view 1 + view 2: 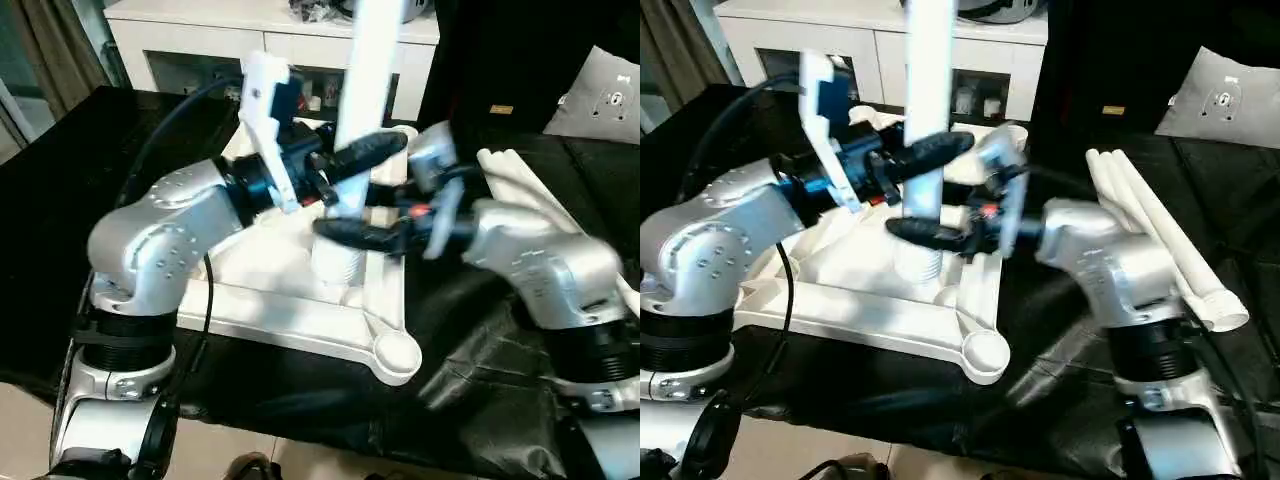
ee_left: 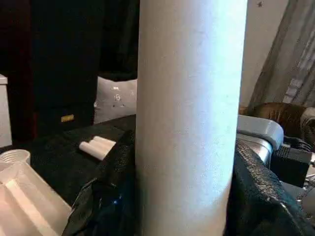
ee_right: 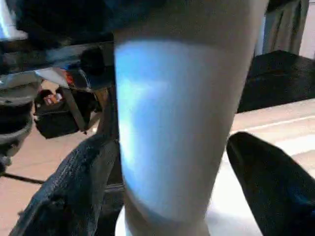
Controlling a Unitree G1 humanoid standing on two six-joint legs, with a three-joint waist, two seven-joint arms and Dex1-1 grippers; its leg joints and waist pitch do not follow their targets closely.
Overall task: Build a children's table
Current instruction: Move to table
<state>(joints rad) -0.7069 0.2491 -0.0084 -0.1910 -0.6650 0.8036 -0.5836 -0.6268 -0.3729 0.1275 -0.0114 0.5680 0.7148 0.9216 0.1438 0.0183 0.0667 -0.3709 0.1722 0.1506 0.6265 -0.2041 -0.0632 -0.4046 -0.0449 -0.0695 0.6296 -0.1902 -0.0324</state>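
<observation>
The white table top [image 1: 290, 312] lies ribbed side up on the black workbench [image 1: 50, 210]. One white leg [image 1: 368, 70] is held upright above the top, not in a socket. My left gripper [image 1: 362, 155] is shut on the leg partway up; in the left wrist view the leg [image 2: 189, 118] sits tight between both fingers. Lower down, near the leg's base, my right gripper [image 1: 348, 232] has a finger on each side. In the right wrist view one finger [image 3: 268, 182] stands slightly off the leg [image 3: 172, 128].
Spare white legs [image 1: 1160, 235] lie side by side on the bench at the right. A free corner socket [image 1: 395, 353] of the top points at the bench's front edge. A white cabinet [image 1: 200, 35] and a grey cushion [image 1: 605, 95] stand behind.
</observation>
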